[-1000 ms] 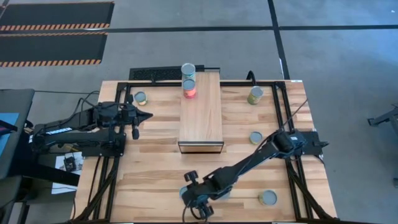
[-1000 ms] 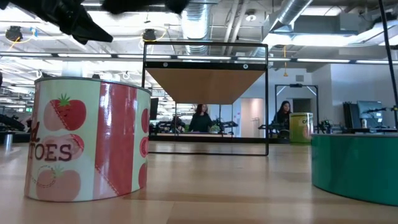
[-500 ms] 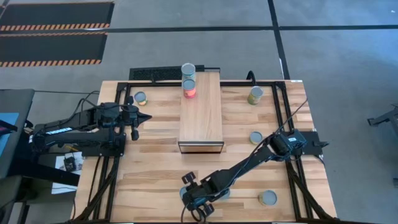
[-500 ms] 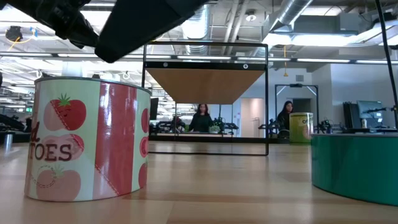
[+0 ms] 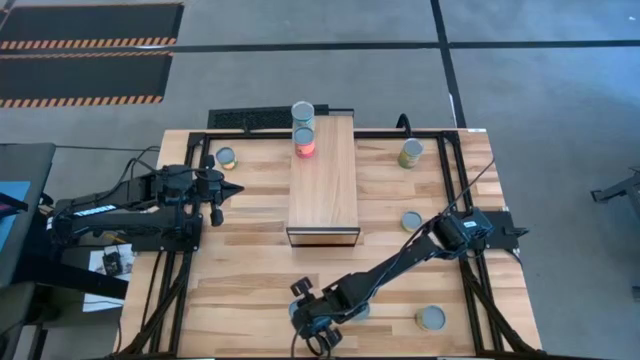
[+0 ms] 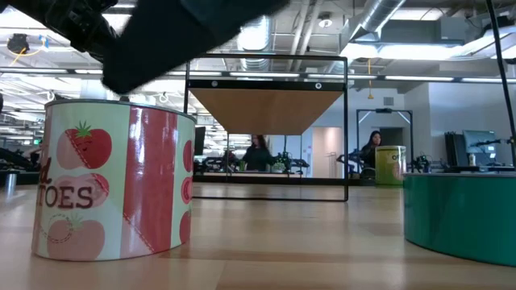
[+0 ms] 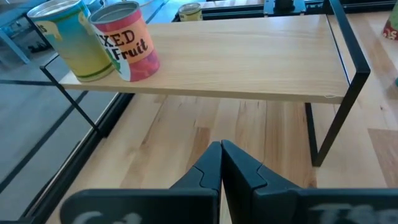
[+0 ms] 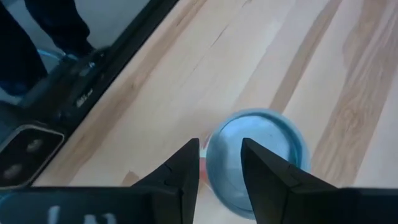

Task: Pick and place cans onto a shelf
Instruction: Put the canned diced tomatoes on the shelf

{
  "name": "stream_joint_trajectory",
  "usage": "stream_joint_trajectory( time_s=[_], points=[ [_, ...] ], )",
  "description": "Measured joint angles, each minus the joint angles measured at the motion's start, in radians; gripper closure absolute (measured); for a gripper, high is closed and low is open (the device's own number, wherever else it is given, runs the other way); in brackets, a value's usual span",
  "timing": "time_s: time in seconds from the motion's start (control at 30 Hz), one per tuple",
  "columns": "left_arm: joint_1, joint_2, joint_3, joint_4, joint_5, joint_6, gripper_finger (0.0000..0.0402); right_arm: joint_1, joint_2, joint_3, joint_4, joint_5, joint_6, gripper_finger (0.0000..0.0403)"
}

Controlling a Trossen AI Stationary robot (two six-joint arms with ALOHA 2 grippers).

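Even, bright overhead light fills the high view, and the arms and the shelf [image 5: 323,180] cast only short, soft shadows on the table [image 5: 250,270]. In the low view, ceiling strip lights glare in the room behind, the near tomato can [image 6: 113,189] is fairly sharp, and the dark arm [image 6: 177,32] crossing above it is smeared by blur. The right wrist view is soft throughout, with the can top [image 8: 258,155] under the right gripper [image 8: 221,165] showing a pale bluish sheen, while the left wrist view is clear on the two cans [image 7: 99,40] but bends straight lines near its edges.
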Motion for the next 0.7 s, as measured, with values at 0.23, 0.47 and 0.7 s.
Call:
stream_joint_trajectory(
  time_s=[0.23, 0.47, 0.7],
  points=[
    [0.000, 0.000, 0.000, 0.000, 0.000, 0.001, 0.0401, 0.004, -0.001, 0.001, -0.005, -0.001, 0.005, 0.0270],
    [0.000, 0.000, 0.000, 0.000, 0.000, 0.001, 0.0401, -0.009, 0.044, 0.003, 0.012, -0.021, -0.003, 0.0271],
    [0.000, 0.000, 0.000, 0.000, 0.000, 0.000, 0.0401, -0.005, 0.057, 0.006, 0.007, -0.019, -0.011, 0.0302]
  ],
)
